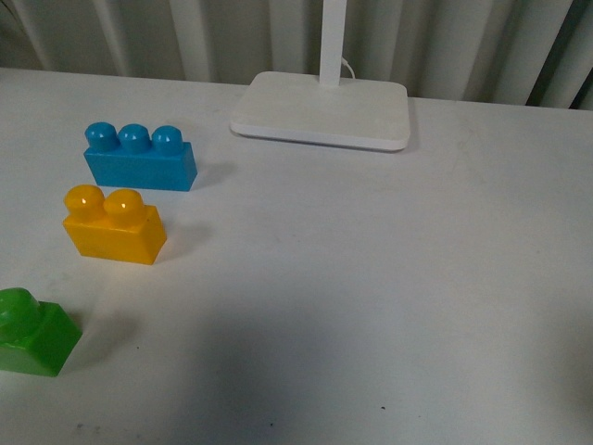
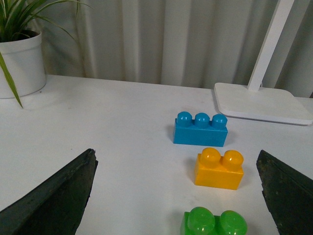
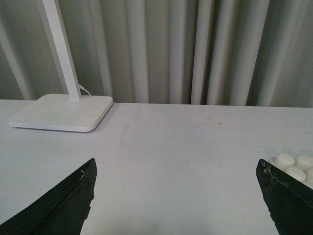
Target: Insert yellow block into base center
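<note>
Yellow block (image 1: pixel 113 227) loose on the white table (image 1: pixel 371 278), between blue brick (image 1: pixel 139 158) and green brick (image 1: pixel 32 334), touching neither; studded base (image 3: pixel 296 166) partly seen beside the right gripper (image 3: pixel 176 162), spread wide like the left gripper (image 2: pixel 176 152).

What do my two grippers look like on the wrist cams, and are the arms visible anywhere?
The left gripper has two near-black, wedge-shaped fingers with a rough matte surface, each tapering to a corner. The right gripper has fingers of the same look. No cables or markings show, and the front view shows neither arm.
</note>
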`<state>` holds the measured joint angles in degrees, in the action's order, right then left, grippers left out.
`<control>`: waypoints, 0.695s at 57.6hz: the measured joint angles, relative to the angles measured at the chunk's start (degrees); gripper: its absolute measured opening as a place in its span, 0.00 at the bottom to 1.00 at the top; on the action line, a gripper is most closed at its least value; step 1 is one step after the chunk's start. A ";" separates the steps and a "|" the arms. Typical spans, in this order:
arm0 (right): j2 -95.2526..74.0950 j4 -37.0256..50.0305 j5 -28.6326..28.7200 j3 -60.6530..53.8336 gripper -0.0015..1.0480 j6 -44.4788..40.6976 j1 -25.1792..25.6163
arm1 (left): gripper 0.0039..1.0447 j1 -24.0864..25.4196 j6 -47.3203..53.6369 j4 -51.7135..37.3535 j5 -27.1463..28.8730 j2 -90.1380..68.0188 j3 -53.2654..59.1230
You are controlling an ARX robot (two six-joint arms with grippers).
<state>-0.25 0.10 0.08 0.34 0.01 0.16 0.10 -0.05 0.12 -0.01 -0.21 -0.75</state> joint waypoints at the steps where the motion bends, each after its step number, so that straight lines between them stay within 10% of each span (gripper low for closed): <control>1: 0.00 0.00 0.00 0.00 0.91 0.02 0.00 | 0.94 0.00 0.00 0.00 0.00 0.00 -0.02; 40: 0.00 0.00 0.00 0.00 0.91 0.02 0.00 | 0.94 0.00 0.00 0.00 0.00 0.00 -0.02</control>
<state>-0.25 0.10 0.08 0.34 0.03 0.16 0.10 -0.05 0.12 -0.01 -0.21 -0.78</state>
